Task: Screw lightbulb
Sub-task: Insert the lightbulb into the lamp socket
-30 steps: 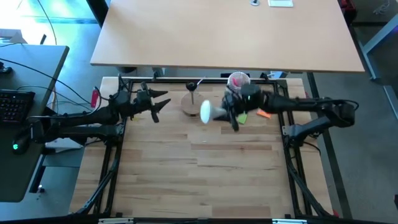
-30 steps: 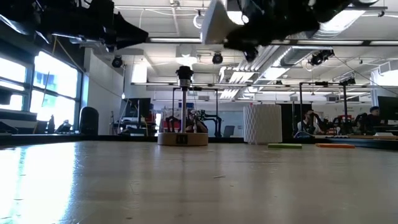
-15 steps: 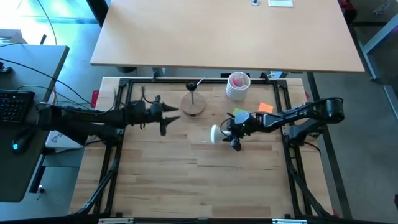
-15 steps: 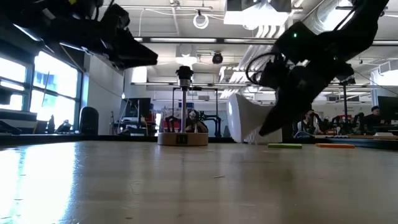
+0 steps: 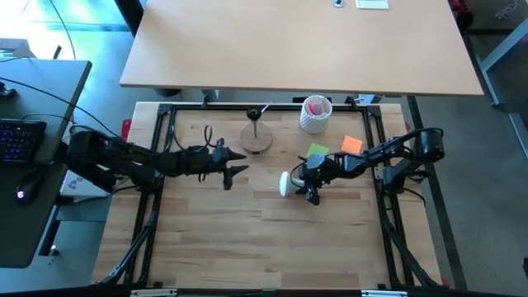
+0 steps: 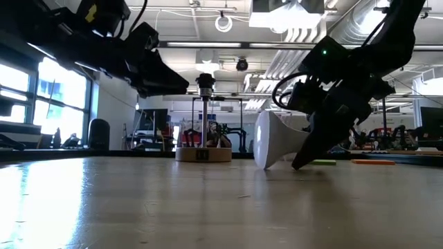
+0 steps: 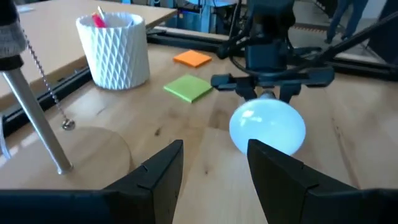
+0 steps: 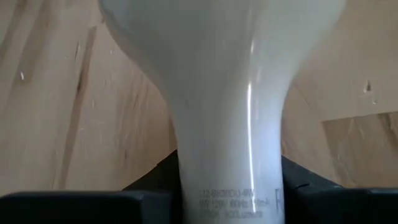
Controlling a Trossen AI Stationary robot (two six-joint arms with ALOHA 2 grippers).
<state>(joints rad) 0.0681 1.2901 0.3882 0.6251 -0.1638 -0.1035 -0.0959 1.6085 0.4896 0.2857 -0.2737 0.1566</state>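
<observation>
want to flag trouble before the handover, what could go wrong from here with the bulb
1. The bulb lies on its side on the table, held only at its neck by the right gripper; if released, the round globe could roll.
2. The left gripper is open and pointed at the globe; closing on smooth glass may slip or knock it.
3. The socket stands on its base behind the two arms, so carrying the bulb there risks bumping it.

Overhead and table-level cameras both see the lightbulb (image 5: 285,182), which both wrist cameras view closer.
</observation>
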